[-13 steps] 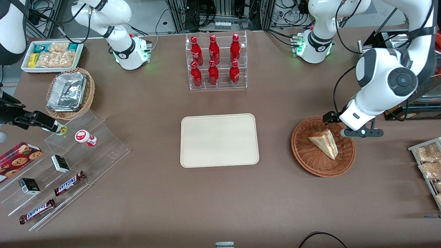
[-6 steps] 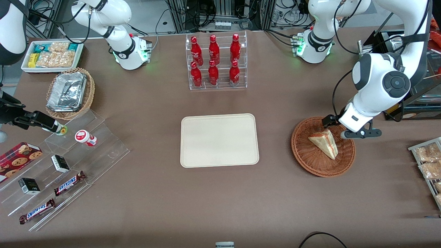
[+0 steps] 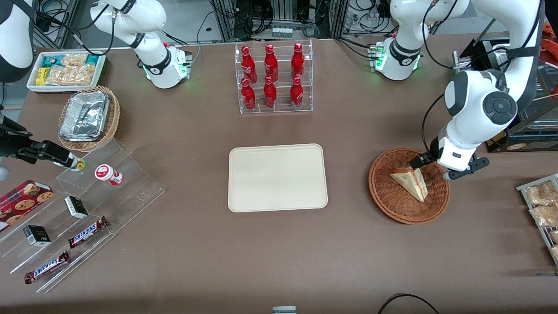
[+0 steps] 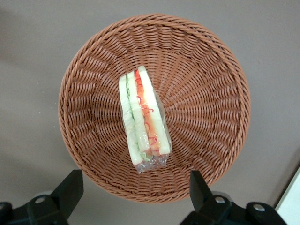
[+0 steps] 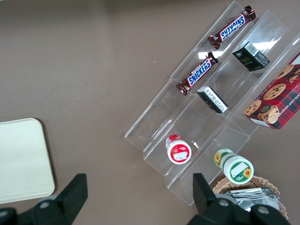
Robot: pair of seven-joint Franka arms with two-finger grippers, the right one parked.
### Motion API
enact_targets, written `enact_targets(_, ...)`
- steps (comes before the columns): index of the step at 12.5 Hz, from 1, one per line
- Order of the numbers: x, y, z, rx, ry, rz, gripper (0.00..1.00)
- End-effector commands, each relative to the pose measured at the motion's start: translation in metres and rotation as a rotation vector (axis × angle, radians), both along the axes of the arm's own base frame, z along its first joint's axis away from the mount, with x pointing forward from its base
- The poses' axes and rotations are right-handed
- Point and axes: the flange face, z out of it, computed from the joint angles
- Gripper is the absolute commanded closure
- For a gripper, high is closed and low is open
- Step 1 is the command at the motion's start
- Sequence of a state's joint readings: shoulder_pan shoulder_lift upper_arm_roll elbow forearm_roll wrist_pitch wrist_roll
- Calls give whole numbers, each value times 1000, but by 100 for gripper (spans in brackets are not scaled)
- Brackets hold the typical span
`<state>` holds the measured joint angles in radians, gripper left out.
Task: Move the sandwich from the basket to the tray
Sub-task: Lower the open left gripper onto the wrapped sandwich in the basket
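Note:
The sandwich, a clear-wrapped wedge with red, green and white layers, lies in the round reddish-brown wicker basket toward the working arm's end of the table. My left gripper hangs open above the basket's rim, over the part of the basket farther from the front camera. Its two black fingers stand wide apart and hold nothing. The cream tray lies flat in the middle of the table, with nothing on it.
A clear rack of red bottles stands farther from the front camera than the tray. A tan basket of foil containers, a white bin of snacks and clear stepped shelves lie toward the parked arm's end. Snack packets lie in a bin at the working arm's end.
My left gripper has turned and shifted slightly nearer the front camera, staying above the basket's rim and open. The sandwich has not moved.

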<state>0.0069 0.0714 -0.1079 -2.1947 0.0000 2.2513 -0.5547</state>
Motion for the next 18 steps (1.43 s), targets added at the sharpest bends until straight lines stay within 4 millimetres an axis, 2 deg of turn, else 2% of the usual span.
enact_targets(1,2,-2,-9,-13,-15,153,0)
enact_targets(3,3,-3,-19,-13,-9,249,0)
enact_targets(8,9,-5,-37,-24,-16,313,0)
enact_targets(11,11,-10,-53,-28,-13,306,0)
enact_targets(15,13,-7,-79,-27,7,316,0)
enact_targets(18,12,-5,-90,-29,23,325,0)
